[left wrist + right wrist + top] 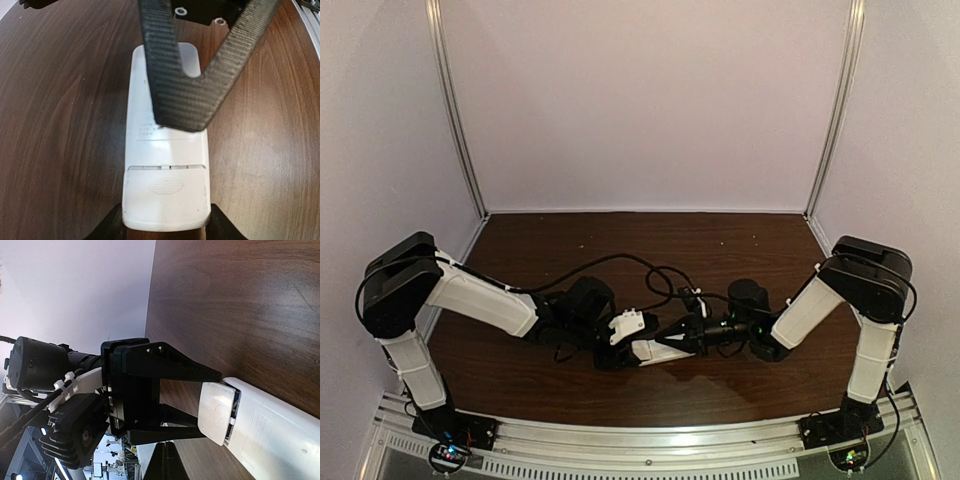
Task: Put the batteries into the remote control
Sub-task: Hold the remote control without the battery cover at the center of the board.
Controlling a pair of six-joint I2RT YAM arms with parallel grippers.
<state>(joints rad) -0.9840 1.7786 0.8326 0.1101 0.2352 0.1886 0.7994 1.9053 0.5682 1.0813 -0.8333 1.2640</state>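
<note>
The dark wooden surface [570,385] carries both arms, which reach inward and meet near its middle. The left arm [480,300] stretches low from its base toward the centre. The right arm [810,310] folds down from a raised elbow and points its wrist leftward, so the two tools face each other.

The remote control [167,165] lies between them, plain white back upward, low over the surface; whether it rests on it cannot be told. The left gripper [166,226] has its jaws partly spread and clamped on the sides of the remote's near end. The right gripper [182,116] has its jaws pressed fully together into one blunt tip, which is held above the remote's back.

The battery cover [166,187] sits over the compartment, and the right wrist view shows one edge standing slightly proud. The batteries are in none of the views, so whether they are inside cannot be told.

The step appears to be working that cover. It should go well if the left grip holds the body steady while the closed tip pushes flat along the cover's slide line, not down into it.
</note>
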